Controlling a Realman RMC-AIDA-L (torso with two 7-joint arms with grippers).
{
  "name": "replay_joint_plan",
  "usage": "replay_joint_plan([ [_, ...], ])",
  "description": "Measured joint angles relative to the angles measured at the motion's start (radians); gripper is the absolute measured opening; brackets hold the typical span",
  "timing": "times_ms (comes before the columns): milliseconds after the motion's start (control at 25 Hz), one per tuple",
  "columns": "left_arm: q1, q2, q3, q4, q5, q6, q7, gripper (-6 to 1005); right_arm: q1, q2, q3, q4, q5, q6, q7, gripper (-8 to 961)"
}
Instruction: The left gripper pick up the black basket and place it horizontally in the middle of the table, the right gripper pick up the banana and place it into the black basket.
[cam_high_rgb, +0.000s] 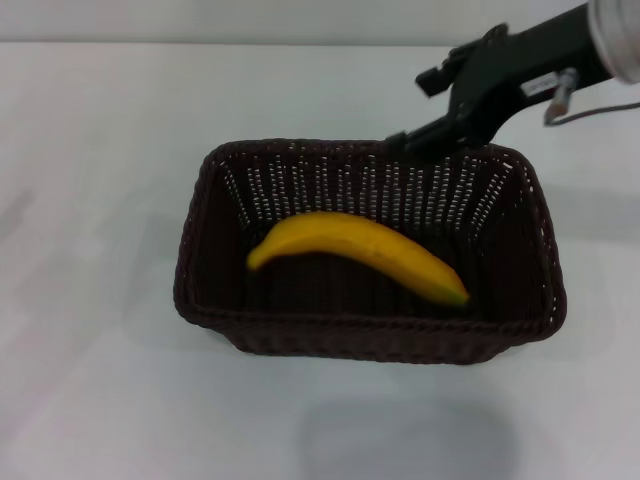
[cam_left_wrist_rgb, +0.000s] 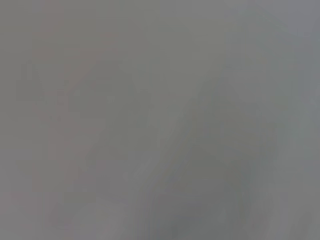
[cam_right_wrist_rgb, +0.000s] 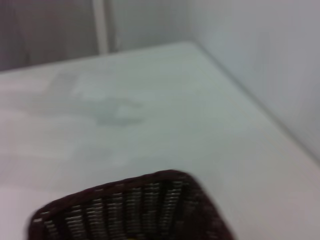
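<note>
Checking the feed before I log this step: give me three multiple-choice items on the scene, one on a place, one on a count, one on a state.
1. Where is the banana?
A. On the table beside the basket
B. Inside the black basket
C. Held in the fingers

2. How many bananas show in the head view?
A. One
B. Two
C. Three

3. What is the right gripper holding?
A. The banana
B. The basket rim
C. Nothing

Answers:
1. B: the banana lies on the basket floor, within its walls.
2. A: a single yellow banana is visible.
3. C: the gripper is over the basket's far rim on the white table, with the banana apart from it below. The left gripper is not in view.
</note>
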Motion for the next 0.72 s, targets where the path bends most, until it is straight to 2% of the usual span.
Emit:
replay_joint_plan([
  [120,0.0,-0.002,0.0,-0.001,-0.001,0.0,0.02,676,-0.065,0.0,0.087,0.006,0.061,-0.028,-0.077,781],
  [240,0.009,-0.008,0.0,-0.003,-0.016,0.0,0.074,676,-0.161,0.0,0.18,-0.015,0.156,-0.116,-0.202,796],
  [400,0.037,-0.02,-0.001,-0.005,-0.069,-0.002,0.177,676,-0.306,-0.002,0.221,-0.124,0.35,-0.334,-0.426,792],
  [520,0.063,-0.023,-0.016,-0.037,-0.127,-0.005,0.256,676,-0.369,-0.004,0.231,-0.305,0.582,-0.464,-0.658,788],
  [560,0.068,-0.025,-0.024,-0.049,-0.141,-0.005,0.28,676,-0.378,-0.005,0.244,-0.402,0.678,-0.484,-0.763,787],
  [720,0.081,-0.042,-0.082,-0.103,-0.173,-0.007,0.372,676,-0.36,-0.005,0.324,-0.729,0.957,-0.477,-1.118,784],
])
